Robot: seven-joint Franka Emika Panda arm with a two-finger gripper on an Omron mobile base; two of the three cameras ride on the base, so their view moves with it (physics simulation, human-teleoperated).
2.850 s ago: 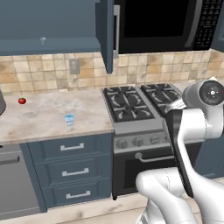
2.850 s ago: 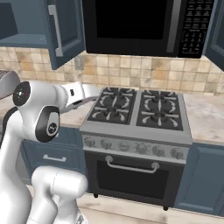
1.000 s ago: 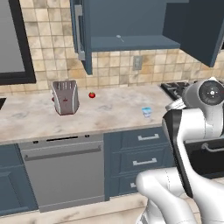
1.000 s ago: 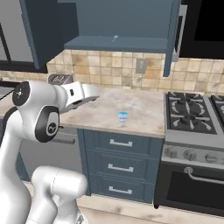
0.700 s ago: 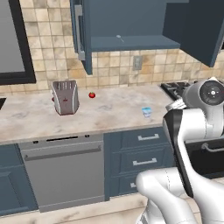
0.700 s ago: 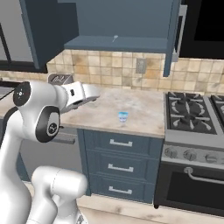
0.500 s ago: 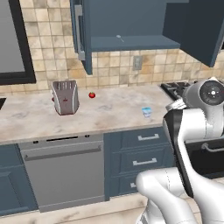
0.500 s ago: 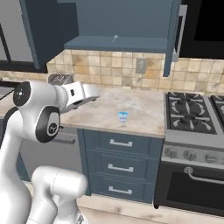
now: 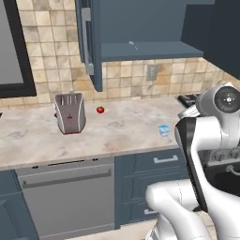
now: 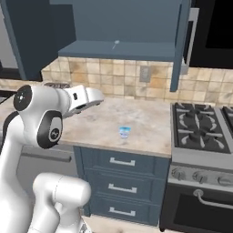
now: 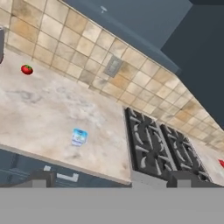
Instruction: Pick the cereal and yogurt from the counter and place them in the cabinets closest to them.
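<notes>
The yogurt (image 9: 163, 130) (image 10: 124, 132) (image 11: 79, 137), a tiny light-blue and white cup, stands upright near the front edge of the beige marbled counter (image 9: 117, 136) (image 10: 150, 120) (image 11: 39, 109). Above it, the dark blue-grey cabinets (image 9: 140, 47) (image 10: 118, 48) (image 11: 131, 19) have both doors swung open, baring a blue shelf. My gripper (image 10: 98, 98) (image 11: 114, 180) hovers in front of the counter, short of the cup and apart from it. It is open, with nothing between its widely spread fingertips (image 11: 41, 178). The cereal is out of view.
A grey toaster (image 9: 70, 112) and a small red tomato (image 9: 100, 109) (image 11: 27, 69) sit further left on the worktop. The gas stove (image 10: 200, 127) (image 11: 162, 148) borders the counter on the right. Blue drawers (image 10: 120, 182) and a dishwasher front (image 9: 65, 197) lie below.
Since about three seconds ago the base has driven left, away from the stove, so the whole scene shifted. Over the last second the scene has shifted slightly.
</notes>
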